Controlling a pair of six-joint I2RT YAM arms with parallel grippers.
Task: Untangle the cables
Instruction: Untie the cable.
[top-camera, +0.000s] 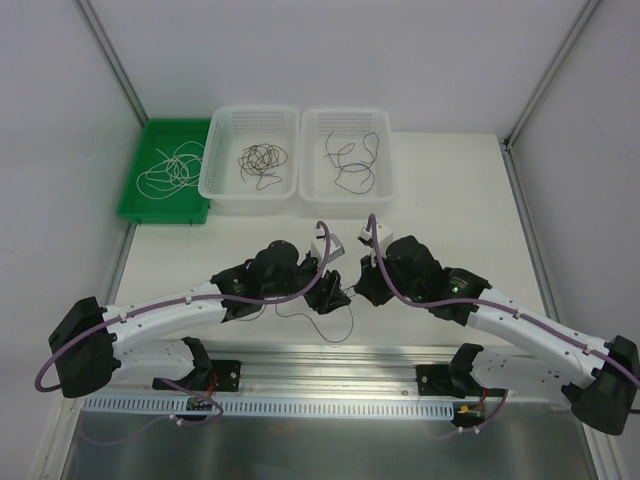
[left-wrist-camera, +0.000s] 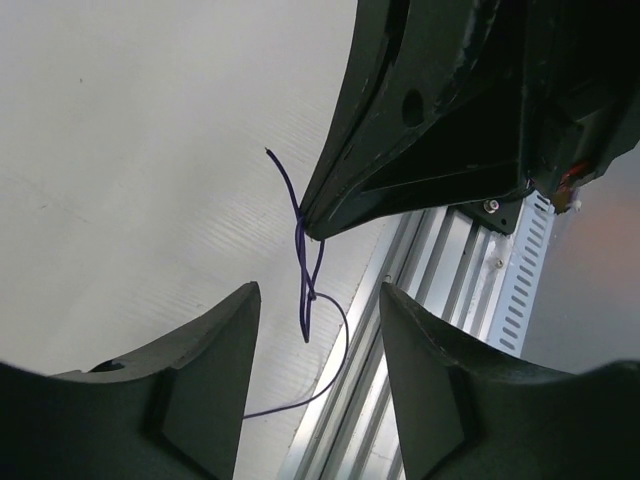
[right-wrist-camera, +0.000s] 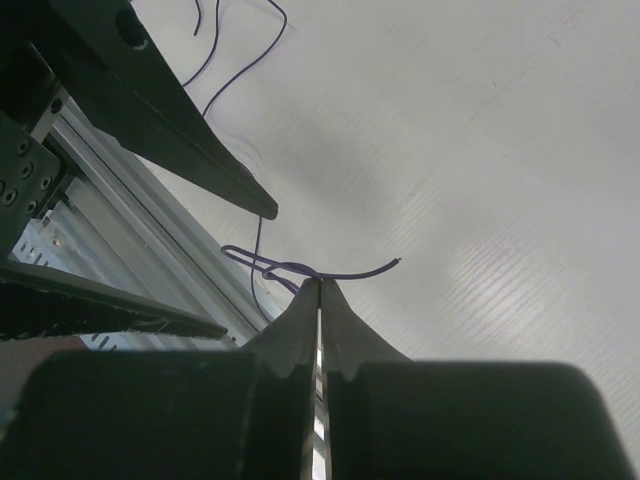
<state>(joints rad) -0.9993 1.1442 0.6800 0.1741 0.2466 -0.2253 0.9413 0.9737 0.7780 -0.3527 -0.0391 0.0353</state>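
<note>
A thin dark purple cable (right-wrist-camera: 290, 268) with a small knotted loop is pinched at the tips of my right gripper (right-wrist-camera: 320, 280), which is shut on it. Seen from the left wrist, the same cable (left-wrist-camera: 303, 285) hangs from the right gripper's tip (left-wrist-camera: 310, 225), and its loop dips between the spread fingers of my left gripper (left-wrist-camera: 318, 300), which is open and not touching it. From above, both grippers meet at the table's middle, left gripper (top-camera: 332, 292) and right gripper (top-camera: 360, 290), with the cable's tail (top-camera: 318, 322) trailing on the table below them.
Two white baskets stand at the back, the left basket (top-camera: 222, 190) and the right basket (top-camera: 385, 190), each holding dark cables. A green tray (top-camera: 140, 210) with a whitish cable sits at the back left. An aluminium rail (top-camera: 330, 360) runs along the near edge.
</note>
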